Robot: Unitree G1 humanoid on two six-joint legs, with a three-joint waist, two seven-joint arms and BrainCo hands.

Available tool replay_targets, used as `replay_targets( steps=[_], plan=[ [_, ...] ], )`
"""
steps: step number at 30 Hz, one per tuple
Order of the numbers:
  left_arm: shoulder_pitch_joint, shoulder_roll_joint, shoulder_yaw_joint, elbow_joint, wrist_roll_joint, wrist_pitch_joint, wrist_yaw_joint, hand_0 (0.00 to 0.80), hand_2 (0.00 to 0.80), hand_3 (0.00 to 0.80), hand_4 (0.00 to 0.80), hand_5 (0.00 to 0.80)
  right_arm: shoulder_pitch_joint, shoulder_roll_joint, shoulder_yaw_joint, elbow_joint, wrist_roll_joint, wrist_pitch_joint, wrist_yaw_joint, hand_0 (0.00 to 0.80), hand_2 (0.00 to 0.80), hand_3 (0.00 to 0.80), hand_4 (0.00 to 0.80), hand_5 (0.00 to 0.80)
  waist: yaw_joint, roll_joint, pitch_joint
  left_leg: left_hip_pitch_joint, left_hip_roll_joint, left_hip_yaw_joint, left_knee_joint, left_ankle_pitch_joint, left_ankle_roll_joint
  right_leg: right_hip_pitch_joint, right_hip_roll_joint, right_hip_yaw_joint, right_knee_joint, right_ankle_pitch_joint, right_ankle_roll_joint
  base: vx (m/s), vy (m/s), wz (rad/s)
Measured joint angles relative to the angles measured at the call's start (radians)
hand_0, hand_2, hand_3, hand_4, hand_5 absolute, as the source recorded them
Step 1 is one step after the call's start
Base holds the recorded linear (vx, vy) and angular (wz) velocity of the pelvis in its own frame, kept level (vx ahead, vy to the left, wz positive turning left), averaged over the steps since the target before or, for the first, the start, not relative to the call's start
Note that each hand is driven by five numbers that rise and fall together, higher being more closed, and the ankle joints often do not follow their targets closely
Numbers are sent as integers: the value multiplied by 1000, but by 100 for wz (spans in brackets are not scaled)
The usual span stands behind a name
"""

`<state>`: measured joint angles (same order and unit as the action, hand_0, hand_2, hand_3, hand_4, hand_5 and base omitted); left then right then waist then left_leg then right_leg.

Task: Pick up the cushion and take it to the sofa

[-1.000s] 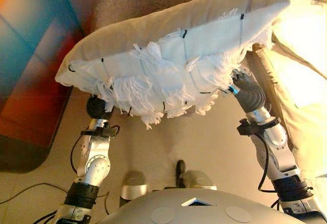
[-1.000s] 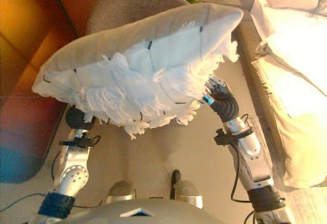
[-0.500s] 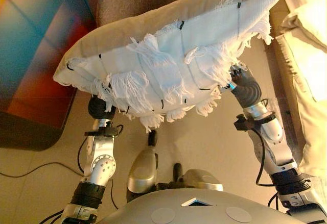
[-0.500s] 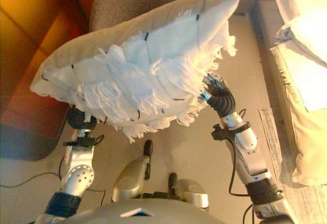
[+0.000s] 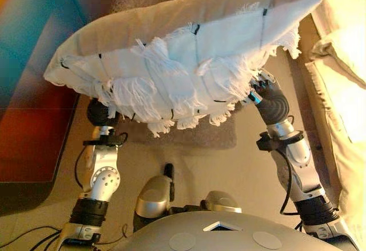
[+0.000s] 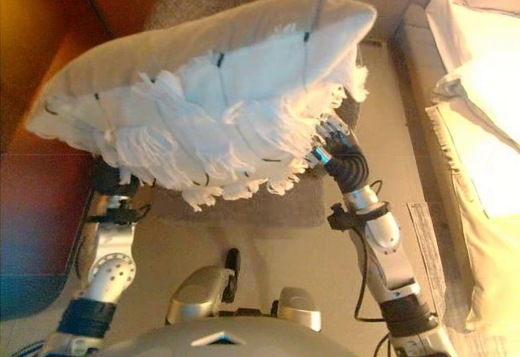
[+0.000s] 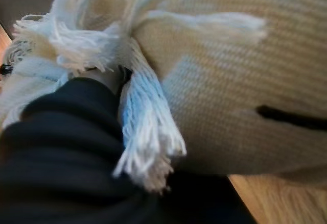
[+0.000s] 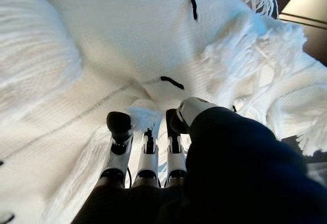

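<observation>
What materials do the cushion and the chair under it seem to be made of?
The cushion: woven fabric, matte, beige on top and white below, probably cotton; the weave shows up close, with loose yarn tassels and dark stitches. The chair: brown, dull, seemingly a short-pile textile, though the texture is hard to make out.

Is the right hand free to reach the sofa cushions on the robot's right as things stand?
Probably not: the right hand is gripping the fringed cushion with bent fingers, sharing its weight with the left hand. The sofa lies beyond it.
</observation>
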<state>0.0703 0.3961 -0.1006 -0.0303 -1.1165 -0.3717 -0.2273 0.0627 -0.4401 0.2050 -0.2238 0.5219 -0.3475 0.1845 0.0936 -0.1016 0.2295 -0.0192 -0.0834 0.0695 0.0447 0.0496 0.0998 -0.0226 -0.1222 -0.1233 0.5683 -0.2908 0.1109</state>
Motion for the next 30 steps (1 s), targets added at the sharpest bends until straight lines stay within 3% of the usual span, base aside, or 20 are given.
replay_targets(
  steps=[1,3,4,7,10,12,15,17,19,20,24,27,28,30],
  plan=[
    [0,-11,-1,0,0,3,0,800,800,800,800,800,1,-1,0,1,0,0,-2,800,800,800,800,800,-4,13,2,8,8,-5,-5,-3,-2,-34,1,-28,-53,4,-3,290,-51,14],
    [2,-27,-7,1,1,11,0,800,800,800,800,800,9,-4,0,1,0,-2,-12,800,800,800,800,800,-41,33,-2,16,16,-39,-19,-3,-5,-84,15,-24,-207,44,-9,307,-66,37],
    [3,-29,-11,3,2,12,0,800,800,800,800,800,11,-6,1,3,0,-2,-17,800,800,800,800,800,-55,37,-2,31,16,-54,-31,-11,-12,-100,14,-8,-282,96,-9,386,-92,39],
    [4,-25,-34,9,5,20,3,800,800,800,800,800,13,-5,-1,18,-1,-2,-35,800,800,800,800,800,-97,38,-11,78,15,-104,-57,-20,-28,-109,10,100,-466,273,10,319,-88,46],
    [24,-21,-43,9,35,36,39,800,800,800,800,800,14,-2,0,52,-1,4,-41,800,800,800,800,800,-106,14,-49,114,11,-128,-74,-43,-63,-74,-10,117,-538,342,3,328,-144,29],
    [42,-28,-56,10,43,38,63,800,800,800,800,800,17,-5,-3,88,0,20,-38,800,800,800,800,800,-106,15,-87,132,33,-142,-70,-68,-96,-45,12,112,-560,428,-50,304,-161,25],
    [51,-56,-72,9,45,39,98,800,800,800,800,800,18,-22,-10,96,1,57,-37,800,800,800,800,800,-103,57,-109,128,98,-129,-14,-102,-144,-8,72,85,-595,419,-93,194,-136,18],
    [55,-57,-75,10,71,39,114,800,800,800,800,800,16,-26,-7,124,1,63,-21,800,800,800,800,800,-103,33,-100,50,98,-102,182,-134,-169,14,82,90,-613,408,-119,129,-128,3],
    [71,-65,-71,16,83,35,125,800,800,800,800,800,21,-35,8,127,2,71,-13,800,800,800,800,800,-90,24,-97,-47,101,-98,366,-147,-164,40,83,89,-619,398,-146,171,-9,-12],
    [73,-68,-72,28,87,35,131,800,800,800,800,800,23,-32,12,136,2,72,-12,800,800,800,800,800,-85,24,-98,-65,105,-91,386,-153,-158,46,84,89,-626,397,-151,223,92,-10],
    [73,-85,-77,92,132,74,167,800,800,800,800,800,23,-15,17,189,7,111,-15,800,800,800,800,800,-82,38,-98,-62,109,-72,191,-140,-150,63,83,37,-651,392,-157,145,113,-5],
    [70,-108,-98,156,216,119,213,800,800,800,800,800,24,-17,24,275,10,170,-35,800,800,800,800,800,-82,84,-90,-43,116,-72,37,-66,-110,75,91,-26,-656,382,-135,208,137,3],
    [69,-114,-106,175,240,128,228,800,800,800,800,800,24,-12,25,297,10,185,-43,800,800,800,800,800,-81,97,-91,-27,120,-73,2,-1,-128,82,94,-25,-656,378,-123,242,100,5],
    [70,-111,-114,193,243,146,246,800,800,800,800,800,31,1,27,316,10,203,-51,800,800,800,800,800,-82,95,-91,-5,106,-71,-37,11,-128,90,82,-22,-656,371,-106,215,74,7]
  ],
)
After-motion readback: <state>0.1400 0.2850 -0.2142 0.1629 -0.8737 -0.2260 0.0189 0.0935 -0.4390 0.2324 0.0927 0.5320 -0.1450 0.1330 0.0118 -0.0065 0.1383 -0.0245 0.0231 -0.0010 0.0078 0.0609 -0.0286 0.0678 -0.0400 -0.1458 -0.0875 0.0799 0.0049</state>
